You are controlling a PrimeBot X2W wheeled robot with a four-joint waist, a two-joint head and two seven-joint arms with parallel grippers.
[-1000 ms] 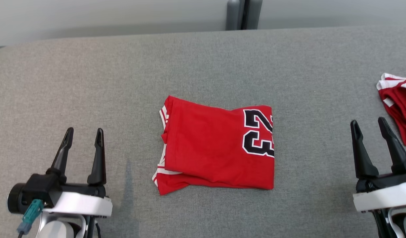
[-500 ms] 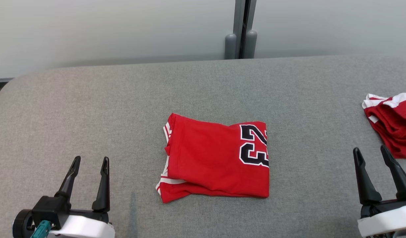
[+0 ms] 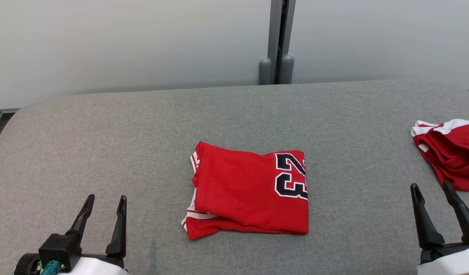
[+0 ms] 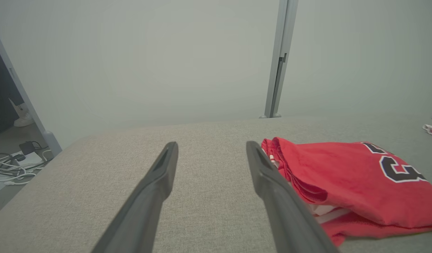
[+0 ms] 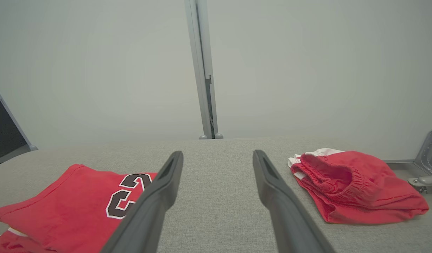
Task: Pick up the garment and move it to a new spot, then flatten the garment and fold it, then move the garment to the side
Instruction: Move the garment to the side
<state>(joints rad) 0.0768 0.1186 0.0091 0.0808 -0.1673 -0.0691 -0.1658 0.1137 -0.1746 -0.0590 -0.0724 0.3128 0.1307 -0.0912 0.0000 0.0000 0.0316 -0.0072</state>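
Lately the whole head view has swung upward: more of the pale wall and the grey metal post (image 3: 276, 38) shows, and everything on the grey fabric-covered tabletop (image 3: 143, 133) sits lower in the frame. We read that as the camera lifting, not the things moving.

The folded red jersey with white trim (image 3: 242, 191) keeps the same shape and the same spot in the middle of the tabletop. It lies well apart from the crumpled red shorts with a white-edged elastic waistband (image 3: 452, 156) at the right edge.

The left jaws and right jaws stay spread wide and hold nothing, one on each side of the jersey and clear of it.

We judge the folding finished, with only the move to the side left.

The one legible marking is a black, white-outlined "23" (image 3: 291, 176) on the jersey, lying sideways to us.
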